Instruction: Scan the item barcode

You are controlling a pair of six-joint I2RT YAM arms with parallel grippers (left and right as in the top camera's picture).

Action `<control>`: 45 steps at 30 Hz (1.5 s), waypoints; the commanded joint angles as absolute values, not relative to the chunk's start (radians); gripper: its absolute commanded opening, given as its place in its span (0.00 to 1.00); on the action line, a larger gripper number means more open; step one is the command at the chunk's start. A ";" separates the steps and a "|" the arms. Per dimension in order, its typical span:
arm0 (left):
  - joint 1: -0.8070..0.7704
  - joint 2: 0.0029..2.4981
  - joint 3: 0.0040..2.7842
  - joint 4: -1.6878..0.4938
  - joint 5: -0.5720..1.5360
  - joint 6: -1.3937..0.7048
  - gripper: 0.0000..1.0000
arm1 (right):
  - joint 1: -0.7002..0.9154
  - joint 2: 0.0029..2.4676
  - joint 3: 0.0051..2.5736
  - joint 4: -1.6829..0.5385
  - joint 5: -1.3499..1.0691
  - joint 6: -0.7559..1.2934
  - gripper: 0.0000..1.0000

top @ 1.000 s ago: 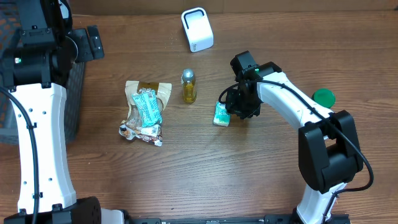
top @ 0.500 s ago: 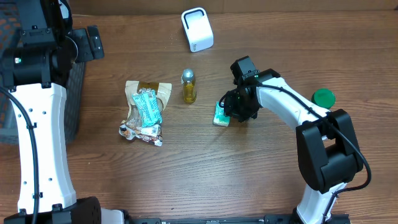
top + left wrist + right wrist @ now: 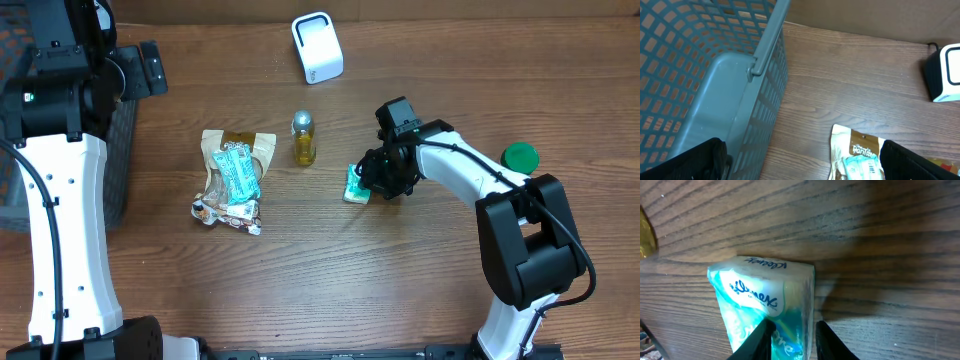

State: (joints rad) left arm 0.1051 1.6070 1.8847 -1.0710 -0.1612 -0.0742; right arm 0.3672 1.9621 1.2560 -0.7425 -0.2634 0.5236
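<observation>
1. Table point(image 3: 330, 290): brown wood grain, bearing all that follows

2. Basket point(image 3: 120, 150): grey-blue mesh, at the table's 9 o'clock edge, partly beneath the left arm; in the left wrist view its rim and wall fill the left half

3. Left gripper point(image 3: 800, 150): released, jaws spread wide with nothing held; it hangs over the basket's wall and the bare wood beside it, with the top of the bags at its 5 o'clock

4. Bags point(image 3: 232, 182): a heap of snack packets, a tan one beneath and a teal one on top, lying flat at 9 o'clock of the bottle and apart from it

5. Bottle point(image 3: 303, 140): small, yellow, with a silver cap toward 12 o'clock in the overhead view; whether it stands or lies cannot be told

6. Scanner point(image 3: 317, 47): white box near the table's 12 o'clock edge, at 12 o'clock of the bottle, well apart from the pack

7. Pack point(image 3: 353, 187): teal-and-white tissues, lying on the wood near the table's centre, just at 4 o'clock of the bottle

8. Right gripper point(image 3: 374, 178): just over the pack, not yet grasping it; fingers point(image 3: 762, 340) drawn close, part open at its 3 o'clock end

9. Disc point(image 3: 520, 156): green, round, at 3 o'clock of the pack beyond the right arm, well apart
</observation>
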 commanded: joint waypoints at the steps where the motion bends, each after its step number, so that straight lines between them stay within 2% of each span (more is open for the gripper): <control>1: 0.104 1.610 1.885 -1.070 -0.160 -0.059 1.00 | 0.363 1.957 1.212 -0.708 -0.256 0.526 0.24; 4: 0.104 1.610 1.885 -1.071 -0.160 -0.059 1.00 | 0.363 1.957 1.194 -0.676 -0.256 0.527 0.18; 6: 0.104 1.610 1.885 -1.070 -0.160 -0.059 1.00 | 0.363 1.958 1.191 -0.674 -0.255 0.527 0.18; 9: 0.104 1.610 1.885 -1.070 -0.160 -0.059 0.99 | 0.363 1.958 1.191 -0.679 -0.254 0.526 0.21; 18: 0.104 1.610 1.885 -1.071 -0.160 -0.059 1.00 | 0.361 1.946 1.221 -0.686 -0.273 0.526 0.23; 28: 0.104 1.610 1.885 -1.071 -0.160 -0.059 1.00 | 0.319 1.889 1.244 -0.703 -0.343 0.522 0.33; 45: 0.104 1.610 1.885 -1.070 -0.160 -0.059 1.00 | 0.320 1.892 1.168 -0.632 -0.342 0.523 0.26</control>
State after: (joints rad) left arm 0.1051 1.6070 1.8847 -1.0710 -0.1612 -0.0738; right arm 0.3206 1.9209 1.1839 -0.6491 -0.3367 0.5236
